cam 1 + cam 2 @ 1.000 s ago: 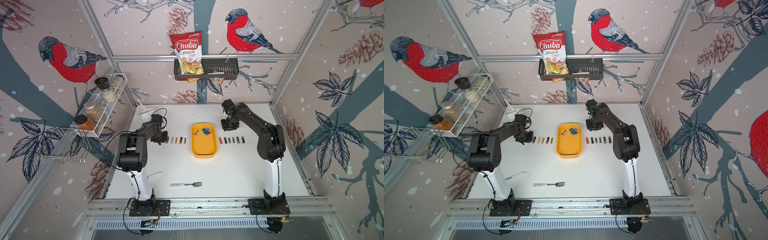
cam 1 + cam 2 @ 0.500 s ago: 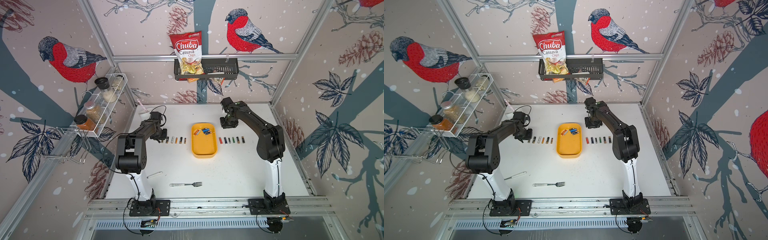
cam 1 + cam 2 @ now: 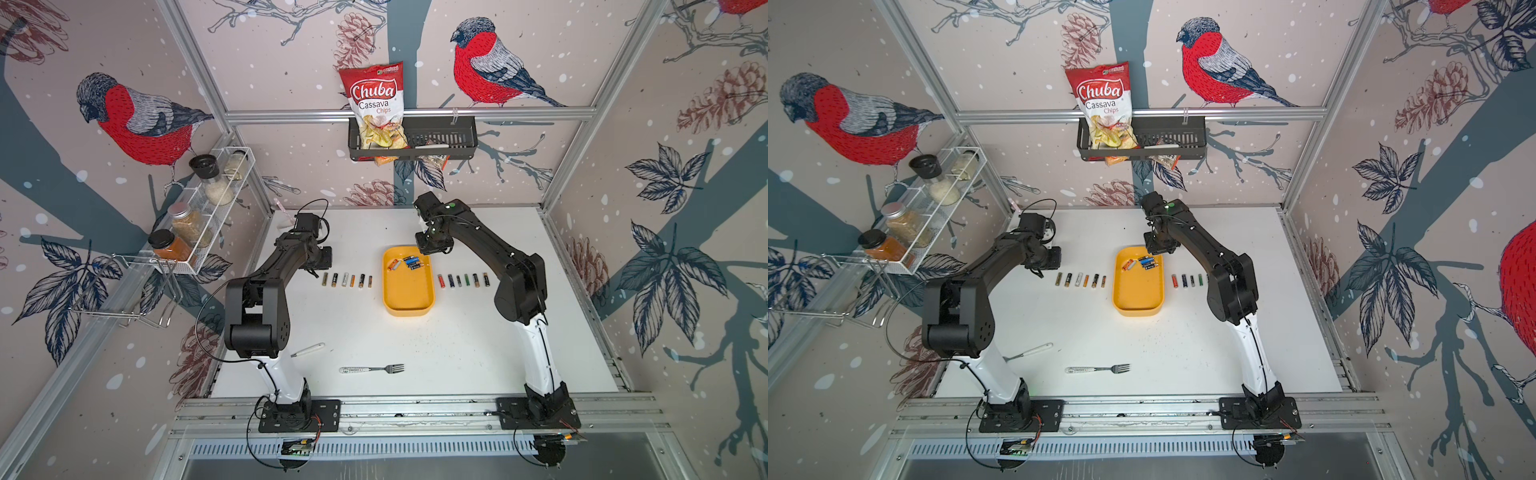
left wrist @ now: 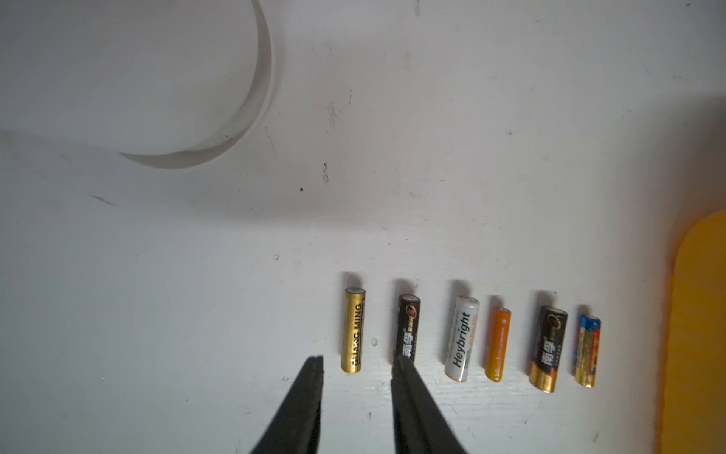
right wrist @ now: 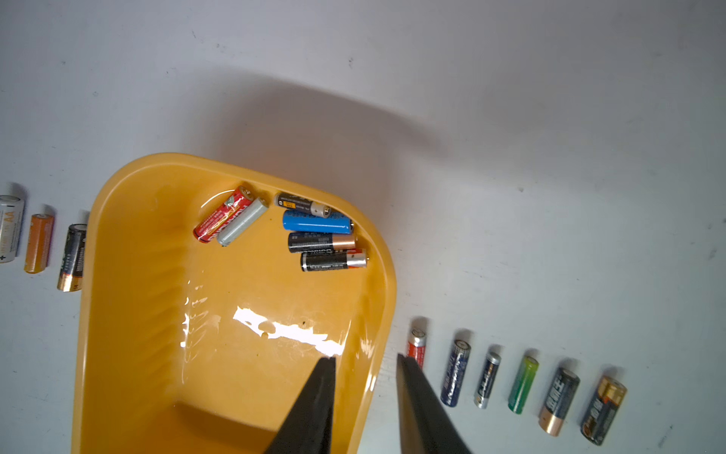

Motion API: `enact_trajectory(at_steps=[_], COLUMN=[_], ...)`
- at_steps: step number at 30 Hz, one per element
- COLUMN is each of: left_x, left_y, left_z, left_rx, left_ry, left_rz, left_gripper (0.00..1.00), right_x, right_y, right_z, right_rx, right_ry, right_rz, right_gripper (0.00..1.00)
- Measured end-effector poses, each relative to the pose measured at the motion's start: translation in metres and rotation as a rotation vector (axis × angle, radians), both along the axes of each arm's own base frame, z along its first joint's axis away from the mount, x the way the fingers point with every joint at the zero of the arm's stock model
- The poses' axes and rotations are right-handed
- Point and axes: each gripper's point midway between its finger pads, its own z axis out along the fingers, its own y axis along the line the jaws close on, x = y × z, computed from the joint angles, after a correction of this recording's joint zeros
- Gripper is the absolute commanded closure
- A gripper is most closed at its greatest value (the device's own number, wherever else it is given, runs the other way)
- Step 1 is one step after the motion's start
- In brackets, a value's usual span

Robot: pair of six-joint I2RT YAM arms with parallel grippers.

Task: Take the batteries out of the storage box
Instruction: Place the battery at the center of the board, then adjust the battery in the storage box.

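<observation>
Bench (image 3: pixel 374 332): white, bird-papered walls around.
Done: left row (image 3: pixel 347 280), right row (image 3: pixel 463 280), six batteries each.
Remaining: six loose batteries (image 5: pixel 316 221) inside yellow storage box (image 3: pixel 409 309).
Left pincer (image 4: pixel 358 359): apart, empty.
Right pincer (image 5: pixel 367 357): apart, empty.
</observation>
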Motion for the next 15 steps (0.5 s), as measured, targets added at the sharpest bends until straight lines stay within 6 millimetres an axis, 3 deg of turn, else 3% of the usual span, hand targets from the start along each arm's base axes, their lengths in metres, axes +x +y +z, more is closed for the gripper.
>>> enact_trajectory(at_steps=[7,15], left_x=[-0.003,-0.007], left_y=[-0.013,-0.036], left_z=[0.001,-0.001], left_rx=[-0.005,-0.017], left_ry=[0.009,0.017], left_rz=[-0.021,-0.054], left_gripper=[0.65,0.65], right_x=[-0.007,-0.004], right_y=[0.013,0.014], right_z=[-0.022,-0.045], right_rx=[-0.035,-0.067], right_ry=[0.035,0.064], right_rz=[0.034,0.058], right_gripper=[0.65,0.54])
